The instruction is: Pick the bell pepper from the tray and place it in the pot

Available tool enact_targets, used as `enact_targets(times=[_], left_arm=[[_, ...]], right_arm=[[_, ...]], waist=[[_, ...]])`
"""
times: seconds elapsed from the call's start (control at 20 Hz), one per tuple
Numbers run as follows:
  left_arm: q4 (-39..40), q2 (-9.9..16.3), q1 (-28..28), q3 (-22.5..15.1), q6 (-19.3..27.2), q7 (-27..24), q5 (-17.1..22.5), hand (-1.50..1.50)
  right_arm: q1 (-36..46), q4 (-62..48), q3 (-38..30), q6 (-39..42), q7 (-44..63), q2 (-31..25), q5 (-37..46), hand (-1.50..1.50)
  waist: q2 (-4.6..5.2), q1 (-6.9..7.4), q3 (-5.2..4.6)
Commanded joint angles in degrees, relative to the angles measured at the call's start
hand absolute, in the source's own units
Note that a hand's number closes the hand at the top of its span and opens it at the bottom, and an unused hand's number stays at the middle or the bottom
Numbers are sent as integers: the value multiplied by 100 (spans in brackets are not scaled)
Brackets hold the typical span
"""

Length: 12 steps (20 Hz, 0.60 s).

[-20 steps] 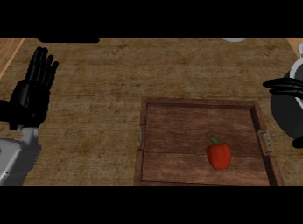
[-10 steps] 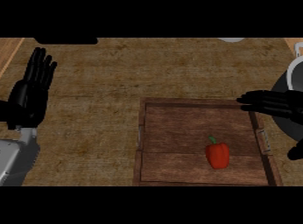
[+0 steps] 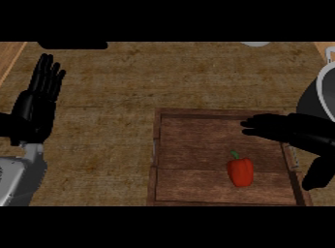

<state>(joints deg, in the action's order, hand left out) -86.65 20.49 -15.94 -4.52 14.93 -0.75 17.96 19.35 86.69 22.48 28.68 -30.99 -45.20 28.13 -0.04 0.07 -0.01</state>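
At nine o'clock on the counter we see our left hand [image 3: 36, 102] resting, its fingers straight and together, pointing up, because it has no part in this step. Toward five o'clock lies the wooden tray [image 3: 199, 135], flat and planked, with the glossy red bell pepper [image 3: 240, 171] on it. Our right hand [image 3: 305, 135] hovers at three o'clock over the tray's edge, fingers close together, holding nothing, in our judgement preparing the grasp. Behind it stands the dark round pot [image 3: 331, 94].
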Motion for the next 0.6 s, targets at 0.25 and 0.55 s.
enact_targets(times=[0.25,0.55], left_arm=[[284,-255,55,312,-364,-202,-210,0],[-351,-285,299,422,-301,204,-434,0]], right_arm=[[-25,-359,-112,124,-363,781,882,-150],[-390,51,-232,-55,-235,1194,1354,-150]], waist=[[6,6,0],[-1,8,1]])
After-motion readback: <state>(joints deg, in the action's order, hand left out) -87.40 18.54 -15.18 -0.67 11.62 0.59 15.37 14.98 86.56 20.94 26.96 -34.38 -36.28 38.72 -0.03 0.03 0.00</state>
